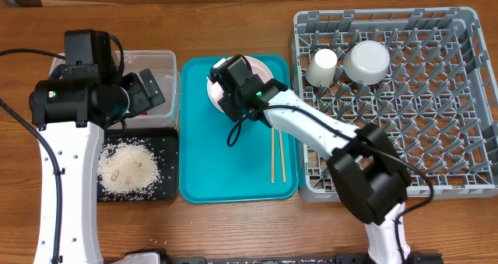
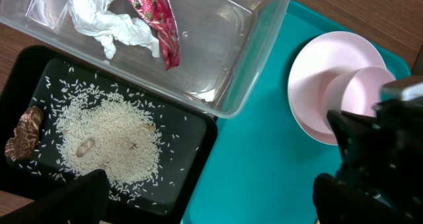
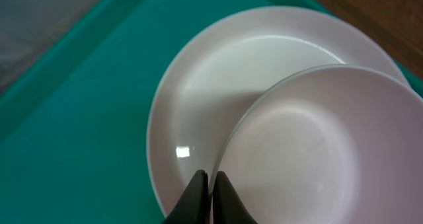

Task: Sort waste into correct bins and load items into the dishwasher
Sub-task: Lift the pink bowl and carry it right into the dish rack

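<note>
Right wrist: bowl (image 3: 317,151) rim between fingers (image 3: 193,199)

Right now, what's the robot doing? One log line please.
right gripper: shut on bowl rim | bowl: on pink plate, teal tray | left gripper: open, above clear tub | rack: cup, other bowl inside

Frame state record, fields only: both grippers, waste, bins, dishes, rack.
left gripper: open, empty, above the bins
right gripper: shut on rim of bowl, over plate
clear tub: tissue, red wrapper
black tray: rice, brown bit
teal tray: plate, chopsticks
dish rack: cup, second bowl
</note>
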Robot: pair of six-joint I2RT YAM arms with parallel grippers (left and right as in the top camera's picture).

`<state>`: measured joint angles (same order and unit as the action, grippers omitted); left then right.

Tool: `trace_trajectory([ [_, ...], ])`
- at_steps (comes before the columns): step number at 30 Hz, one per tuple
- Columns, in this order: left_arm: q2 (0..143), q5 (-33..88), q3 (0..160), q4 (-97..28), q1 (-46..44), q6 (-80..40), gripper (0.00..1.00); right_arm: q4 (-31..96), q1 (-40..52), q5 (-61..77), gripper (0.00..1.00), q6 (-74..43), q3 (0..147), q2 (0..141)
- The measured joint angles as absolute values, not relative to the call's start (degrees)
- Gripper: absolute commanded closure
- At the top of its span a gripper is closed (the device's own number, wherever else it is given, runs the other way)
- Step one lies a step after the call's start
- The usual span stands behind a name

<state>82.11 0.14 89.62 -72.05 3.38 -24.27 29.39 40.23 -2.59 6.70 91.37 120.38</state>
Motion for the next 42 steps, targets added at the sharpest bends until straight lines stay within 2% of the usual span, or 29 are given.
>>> trace_trajectory([
  [9, 82.11, 0.14, 89.62, -72.03, 3.40, -24.27, 0.00, 34.33, 36.73, 9.91, 0.96, 2.33, 92.27, 102.63],
  [14, 82.11, 0.14, 89.62, -72.05, 3.38, -24.27, 0.00, 42.76, 25.54, 27.03, 0.96, -4.19, 93.10, 94.48],
  [18, 82.11, 0.12, 89.62, -72.05, 3.40, -24.27, 0.00, 51.64, 14.44, 46.26, 0.96, -6.50, 93.36, 93.06],
  [22, 82.11, 0.12, 89.62, -72.03, 3.40, -24.27, 0.00, 64.86, 4.01, 63.05, 0.96, -2.83, 92.77, 93.49],
  [25, 82.11, 0.14, 89.62, -72.05, 3.40, -24.27, 0.00, 71.07, -1.02, 68.99, 0.96, 2.37, 90.19, 93.49],
  [30, 82.11, 0.14, 89.62, -72.03, 3.40, -24.27, 0.00, 70.94, -4.80, 72.95, 0.96, 7.33, 81.36, 93.49],
  [36, 82.11, 0.14, 89.62, -72.05, 3.38, -24.27, 0.00, 62.67, -6.09, 76.75, 0.96, 9.37, 68.93, 93.54],
  [42, 82.11, 0.14, 89.62, -72.03, 3.40, -24.27, 0.00, 58.98, -12.29, 78.63, 0.96, 9.76, 65.12, 93.60],
])
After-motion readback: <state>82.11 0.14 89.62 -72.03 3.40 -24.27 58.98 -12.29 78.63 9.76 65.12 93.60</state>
